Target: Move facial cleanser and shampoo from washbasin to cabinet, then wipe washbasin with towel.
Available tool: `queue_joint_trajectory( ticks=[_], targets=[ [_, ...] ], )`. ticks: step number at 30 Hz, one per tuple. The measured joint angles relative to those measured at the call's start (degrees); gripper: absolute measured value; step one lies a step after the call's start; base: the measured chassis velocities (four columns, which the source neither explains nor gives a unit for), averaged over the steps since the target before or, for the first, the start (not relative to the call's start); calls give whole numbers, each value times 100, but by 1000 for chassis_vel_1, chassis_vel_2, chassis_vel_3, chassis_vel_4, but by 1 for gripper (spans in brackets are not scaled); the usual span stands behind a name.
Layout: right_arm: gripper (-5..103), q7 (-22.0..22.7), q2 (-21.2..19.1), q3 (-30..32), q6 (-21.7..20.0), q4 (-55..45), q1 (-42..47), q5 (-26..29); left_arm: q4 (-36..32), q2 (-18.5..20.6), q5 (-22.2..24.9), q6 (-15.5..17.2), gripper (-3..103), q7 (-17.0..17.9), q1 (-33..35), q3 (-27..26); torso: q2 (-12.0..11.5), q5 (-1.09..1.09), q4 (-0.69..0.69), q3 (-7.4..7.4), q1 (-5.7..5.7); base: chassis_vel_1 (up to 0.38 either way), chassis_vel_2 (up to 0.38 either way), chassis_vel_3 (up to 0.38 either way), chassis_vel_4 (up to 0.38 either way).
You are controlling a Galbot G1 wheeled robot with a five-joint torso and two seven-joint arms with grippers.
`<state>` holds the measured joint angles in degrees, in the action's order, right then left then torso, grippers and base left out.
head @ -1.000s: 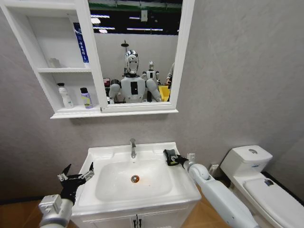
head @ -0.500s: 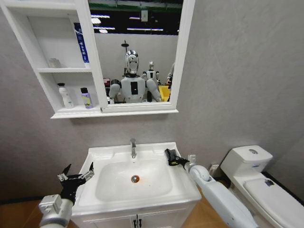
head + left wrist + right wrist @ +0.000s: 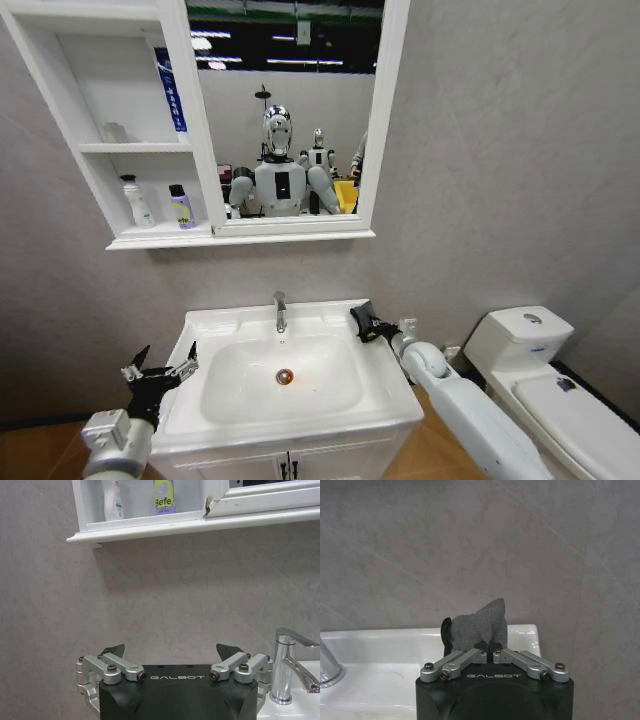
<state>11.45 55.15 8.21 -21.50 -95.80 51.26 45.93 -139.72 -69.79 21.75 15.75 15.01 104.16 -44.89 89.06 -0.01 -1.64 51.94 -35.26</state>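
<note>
The white washbasin (image 3: pixel 392 388) with its chrome tap (image 3: pixel 280 311) lies below me. My right gripper (image 3: pixel 364 325) is over its back right corner, shut on the dark towel (image 3: pixel 356 313). In the right wrist view the towel (image 3: pixel 479 626) bunches up between the closed fingers of this gripper (image 3: pixel 488 649), above the basin rim (image 3: pixel 527 634). My left gripper (image 3: pixel 160 377) hangs open and empty left of the basin. A white bottle (image 3: pixel 138 203) and a purple bottle (image 3: pixel 181 208) stand on the cabinet (image 3: pixel 120 148) bottom shelf; I cannot tell cleanser from shampoo.
The mirror (image 3: pixel 290 110) adjoins the cabinet on the right. A white toilet (image 3: pixel 545 385) stands right of the basin, close to my right arm. The grey wall runs right behind the basin. In the left wrist view the tap (image 3: pixel 287 665) is beside the open left gripper (image 3: pixel 172 652).
My right gripper has shifted a little toward the back right corner of the basin with the towel. The left arm has stayed still.
</note>
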Motion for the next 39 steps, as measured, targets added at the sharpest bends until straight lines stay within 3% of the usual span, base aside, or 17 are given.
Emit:
queue_joint_trajectory(
  ticks=[9, 20, 22, 25, 29, 32, 36, 39],
  targets=[
    [1, 125, 45, 12, -72, -9, 323, -83, 0, 0, 0, 0, 100, 0, 0, 0, 0, 1, -1, 0, 0, 0, 0, 0, 0],
    [1, -57, 233, -68, 243, 847, 123, -127, 0, 0, 0, 0, 100, 0, 0, 0, -1, 1, 0, 0, 0, 0, 0, 0, 0],
    [4, -84, 229, -80, 231, 891, 93, -262, 0, 0, 0, 0, 100, 0, 0, 0, 0, 1, 0, 0, 0, 0, 0, 0, 0],
    [21, -107, 223, -78, 282, 869, 110, -493, 0, 0, 0, 0, 100, 0, 0, 0, 0, 1, 0, 0, 0, 0, 0, 0, 0],
    [25, -108, 231, -63, 352, 836, 122, -567, 0, 0, 0, 0, 100, 0, 0, 0, 0, 1, 0, 0, 0, 0, 0, 0, 0],
    [41, -111, 234, -66, 406, 784, 109, -612, 0, 0, 0, 0, 100, 0, 0, 0, 0, 1, -1, 0, 0, 0, 0, 0, 0],
    [52, -133, 259, -123, 407, 799, 45, -630, 0, 0, 0, 0, 100, 0, 0, 0, 0, 0, 0, 0, 0, 0, 0, 0, 0],
    [69, -145, 378, -255, 387, 1003, -82, -718, 0, 0, 0, 0, 100, 0, 0, 0, 0, 1, 0, 0, 0, 0, 0, 0, 0]
  ],
)
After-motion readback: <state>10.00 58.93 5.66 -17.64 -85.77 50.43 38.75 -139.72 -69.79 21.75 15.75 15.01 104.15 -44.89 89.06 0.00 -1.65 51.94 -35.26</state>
